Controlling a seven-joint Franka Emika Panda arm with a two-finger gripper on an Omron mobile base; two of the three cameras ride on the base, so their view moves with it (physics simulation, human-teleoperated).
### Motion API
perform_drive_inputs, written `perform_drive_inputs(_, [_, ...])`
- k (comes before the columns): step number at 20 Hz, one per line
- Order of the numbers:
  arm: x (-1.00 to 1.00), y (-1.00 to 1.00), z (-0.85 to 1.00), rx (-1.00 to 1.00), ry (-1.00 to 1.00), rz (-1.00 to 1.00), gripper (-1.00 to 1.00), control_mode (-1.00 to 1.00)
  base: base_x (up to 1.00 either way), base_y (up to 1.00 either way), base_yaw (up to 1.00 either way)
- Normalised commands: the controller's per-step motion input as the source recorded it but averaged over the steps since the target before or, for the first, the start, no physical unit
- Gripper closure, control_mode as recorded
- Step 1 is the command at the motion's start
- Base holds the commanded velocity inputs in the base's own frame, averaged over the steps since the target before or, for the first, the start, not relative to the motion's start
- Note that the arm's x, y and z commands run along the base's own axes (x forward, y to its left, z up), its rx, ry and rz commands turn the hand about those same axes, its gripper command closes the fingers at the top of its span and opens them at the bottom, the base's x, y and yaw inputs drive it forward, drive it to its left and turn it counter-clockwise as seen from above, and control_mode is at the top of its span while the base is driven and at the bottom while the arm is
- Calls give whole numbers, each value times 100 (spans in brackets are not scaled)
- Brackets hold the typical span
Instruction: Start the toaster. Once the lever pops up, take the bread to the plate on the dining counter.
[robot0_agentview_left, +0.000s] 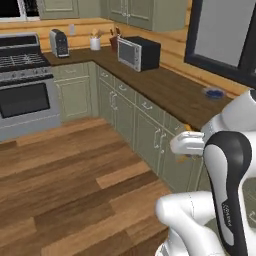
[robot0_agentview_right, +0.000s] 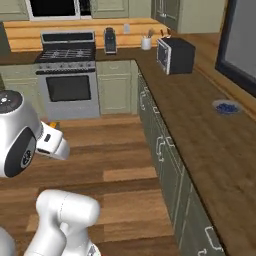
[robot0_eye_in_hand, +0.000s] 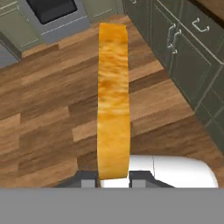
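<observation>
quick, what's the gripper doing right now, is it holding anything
Gripper: shut on the bread, slice edge-on between the fingertips.

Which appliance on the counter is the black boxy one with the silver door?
The microwave, midway along the counter. The toaster in the corner by the stove is smaller and rounded.

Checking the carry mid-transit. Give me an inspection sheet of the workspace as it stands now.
Surface: dark wood kitchen counter over green drawer-fronted cabinets; wood plank floor.
Job's things: bread edge-on between the fingertips, held over the floor. Toaster at the back counter beside the stove.
Clutter: black-and-silver microwave, white utensil holder, small blue dish on the counter.
Grippers: gripper shut on the bread.
Cables: nothing seen.
Surroundings: upper cabinets, log-look wall, dark framed window.
</observation>
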Motion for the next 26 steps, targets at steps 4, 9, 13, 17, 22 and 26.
perform_drive_inputs(4, [0,0,0,0,0,0,100,100,-8,40,100])
perform_drive_inputs(9, [0,0,0,0,0,0,100,100,-1,38,100])
perform_drive_inputs(13, [0,0,0,0,0,0,100,100,0,29,100])
perform_drive_inputs(17, [0,0,0,0,0,0,100,100,11,22,96])
perform_drive_inputs(22, [0,0,0,0,0,0,100,100,97,2,68])
perform_drive_inputs(26, [0,0,0,0,0,0,100,100,100,9,60])
